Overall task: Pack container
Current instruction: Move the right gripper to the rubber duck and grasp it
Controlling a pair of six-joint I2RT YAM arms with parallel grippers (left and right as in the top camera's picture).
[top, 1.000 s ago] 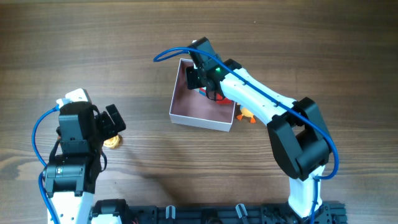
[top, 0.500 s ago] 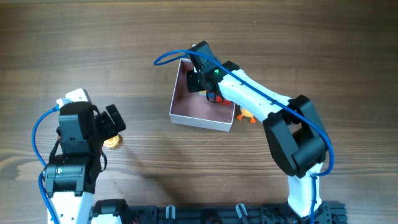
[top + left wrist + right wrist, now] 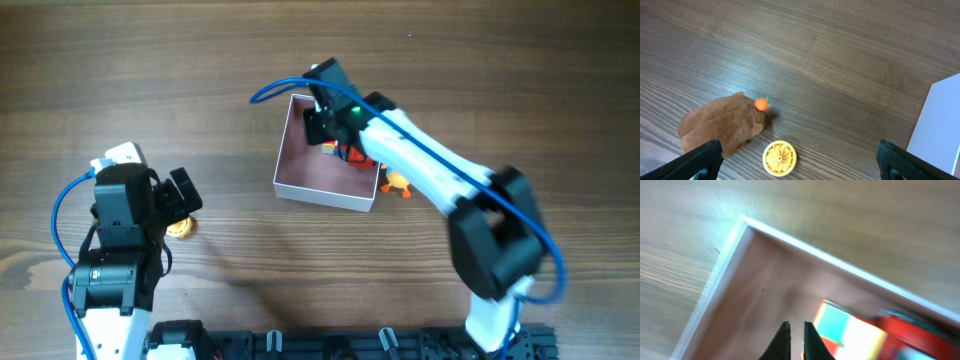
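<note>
**Right arm over the container; left arm waiting.** The square, shallow, white-walled container [image 3: 303, 165] with a dusty pink floor sits near the middle of the wood-grain desk [image 3: 150, 80]. The right fingers [image 3: 797, 339] hang inside its walls, drawn almost together with a thin gap between them and nothing held; the right wrist view is motion-blurred. A multicoloured block [image 3: 847, 329] and a red toy [image 3: 912, 330] lie together on the floor near one wall.

The left fingers [image 3: 799, 150] are spread wide and empty above a brown plush toy [image 3: 720, 125] and a yellow ridged disc [image 3: 779, 157], well apart from the container.

With toys inside and the right fingers empty, the step in hand is judged to be withdrawal toward the next piece. To do it well, rise straight up until the fingertips clear the rim, and only then swing sideways.

A small orange toy [image 3: 397, 185] lies just beside the outer right wall. That wall leaves little room, so the descent should come from the open side. The bare pink floor on the left half offers space for further pieces.
</note>
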